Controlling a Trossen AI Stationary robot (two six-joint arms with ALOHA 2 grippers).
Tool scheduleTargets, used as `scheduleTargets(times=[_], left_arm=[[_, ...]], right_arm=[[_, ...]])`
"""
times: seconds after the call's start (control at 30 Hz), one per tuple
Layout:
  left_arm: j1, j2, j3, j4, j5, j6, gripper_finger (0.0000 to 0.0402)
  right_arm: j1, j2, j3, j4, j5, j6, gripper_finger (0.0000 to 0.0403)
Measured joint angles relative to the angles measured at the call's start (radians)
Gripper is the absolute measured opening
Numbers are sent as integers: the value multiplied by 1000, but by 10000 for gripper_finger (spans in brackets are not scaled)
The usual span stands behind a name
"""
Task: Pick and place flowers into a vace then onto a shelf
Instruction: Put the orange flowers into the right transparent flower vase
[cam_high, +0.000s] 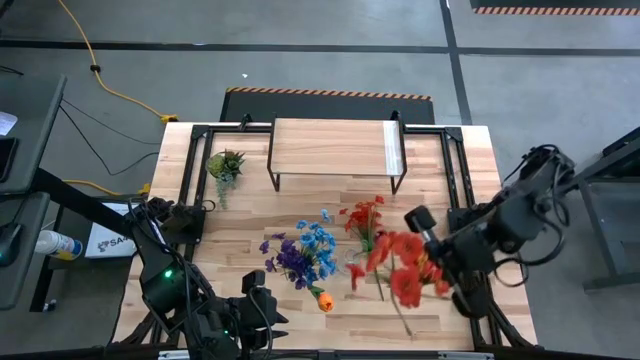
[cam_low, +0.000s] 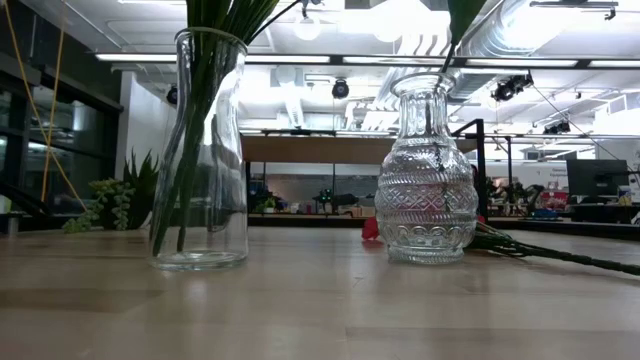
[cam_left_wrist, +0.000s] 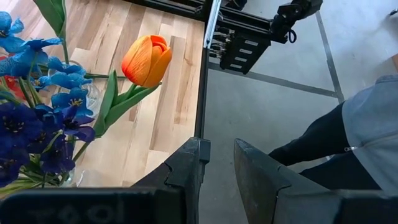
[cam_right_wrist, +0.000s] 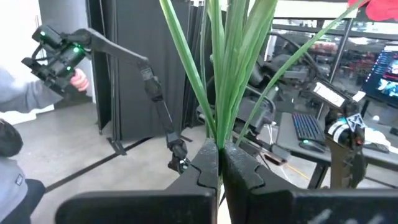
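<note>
Red flowers (cam_high: 400, 262) hang clenched in the right gripper (cam_right_wrist: 219, 163) above the table's (cam_high: 440, 160) four-o'clock edge; left gripper (cam_left_wrist: 217, 163), part-open and empty, sits at seven o'clock; shelf (cam_high: 335, 148) at twelve.

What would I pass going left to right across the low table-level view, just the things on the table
Small spiky green plant at the far left → tall plain glass vase holding green stems → patterned round-bellied glass vase → green stems lying flat on the table at the right.
</note>
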Motion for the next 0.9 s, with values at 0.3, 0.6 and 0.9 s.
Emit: scheduleTargets(times=[0.3, 0.6, 0.9], left_arm=[[0, 0, 0, 4, 11, -21, 134], [0, 0, 0, 6, 56, -56, 134], [0, 0, 0, 6, 56, -53, 134]], right_arm=[[74, 53, 0, -12, 262, 5, 0], [249, 63, 0, -95, 773, 88, 0], [390, 146, 0, -181, 1277, 237, 0]])
